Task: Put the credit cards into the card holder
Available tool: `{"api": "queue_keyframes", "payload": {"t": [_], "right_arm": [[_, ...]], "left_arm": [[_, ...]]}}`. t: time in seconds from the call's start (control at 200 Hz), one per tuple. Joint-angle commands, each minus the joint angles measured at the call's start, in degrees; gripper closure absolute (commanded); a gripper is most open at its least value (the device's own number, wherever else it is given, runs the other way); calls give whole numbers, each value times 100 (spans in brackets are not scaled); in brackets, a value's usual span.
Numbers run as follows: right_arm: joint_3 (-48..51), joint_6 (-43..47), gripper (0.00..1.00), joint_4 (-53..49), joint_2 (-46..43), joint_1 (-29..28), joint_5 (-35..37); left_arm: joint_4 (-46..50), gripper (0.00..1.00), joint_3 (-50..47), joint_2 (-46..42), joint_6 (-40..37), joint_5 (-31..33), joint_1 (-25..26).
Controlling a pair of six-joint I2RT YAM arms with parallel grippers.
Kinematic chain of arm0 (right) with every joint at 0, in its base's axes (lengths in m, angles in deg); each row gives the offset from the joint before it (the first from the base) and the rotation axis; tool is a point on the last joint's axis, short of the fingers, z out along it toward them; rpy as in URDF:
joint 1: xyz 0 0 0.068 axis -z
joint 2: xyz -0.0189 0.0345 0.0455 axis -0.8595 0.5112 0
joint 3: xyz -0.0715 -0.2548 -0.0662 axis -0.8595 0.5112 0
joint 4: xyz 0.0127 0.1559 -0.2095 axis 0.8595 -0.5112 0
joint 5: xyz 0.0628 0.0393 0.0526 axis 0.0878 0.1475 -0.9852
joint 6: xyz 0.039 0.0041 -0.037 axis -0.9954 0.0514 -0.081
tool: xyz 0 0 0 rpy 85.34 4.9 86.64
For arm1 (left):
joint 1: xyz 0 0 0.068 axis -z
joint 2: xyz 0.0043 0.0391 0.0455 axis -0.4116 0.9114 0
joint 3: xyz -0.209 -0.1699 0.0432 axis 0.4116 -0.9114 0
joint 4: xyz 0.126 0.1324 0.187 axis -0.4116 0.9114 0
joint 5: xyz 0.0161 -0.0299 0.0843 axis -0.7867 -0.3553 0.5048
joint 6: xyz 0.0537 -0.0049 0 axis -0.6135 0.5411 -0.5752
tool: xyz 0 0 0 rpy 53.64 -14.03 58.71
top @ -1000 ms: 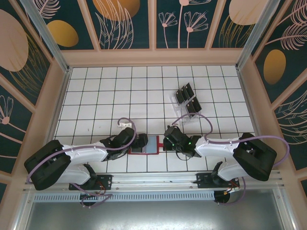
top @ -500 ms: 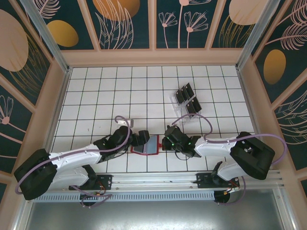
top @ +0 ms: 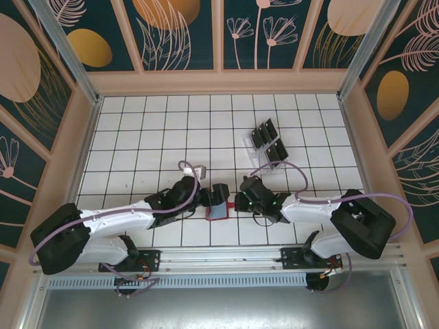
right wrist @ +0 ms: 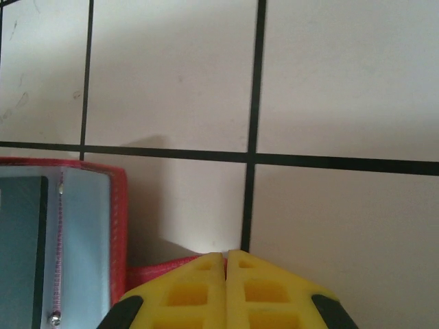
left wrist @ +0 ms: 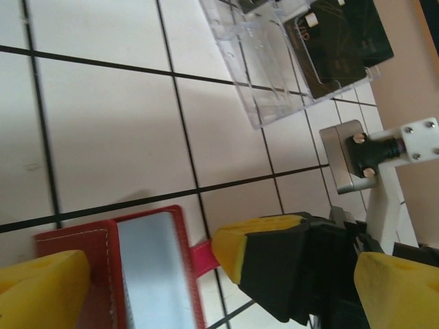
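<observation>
Enclosed robot test cell
Gridded white tabletop [top: 137,137], aluminium mounting rail [top: 219,257], botanical-print wall panels [top: 182,34] all round.

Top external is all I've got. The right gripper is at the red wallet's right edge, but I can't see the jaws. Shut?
Observer: Yes. In the right wrist view the right gripper has its yellow tips pressed together, no gap.
Operator: On the tab?
Observer: The card holder has its red tab running right up to the tips; I can't tell whether it is pinched.
Operator: Left gripper?
Observer: Open. In the left wrist view the left gripper has its fingers spread wide, one over the card holder's end away from the tab, the other beyond the right gripper.
</observation>
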Motion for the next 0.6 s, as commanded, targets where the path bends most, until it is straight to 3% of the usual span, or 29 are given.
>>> {"api": "queue_keyframes", "payload": {"t": [0.0,0.11,0.23,0.596], "right_arm": [[142,62,92,-20,-384,150,-51],[209,75,76,-208,-756,286,-35],[217,101,68,-515,-1155,388,15],[427,-145,68,-1138,-2440,426,18]], "left_arm": [[-343,2,205,346,138,-50,154],[-537,1,229,700,248,-43,223],[-674,2,252,1065,333,-14,264],[-611,1,293,1345,429,209,278]]}}
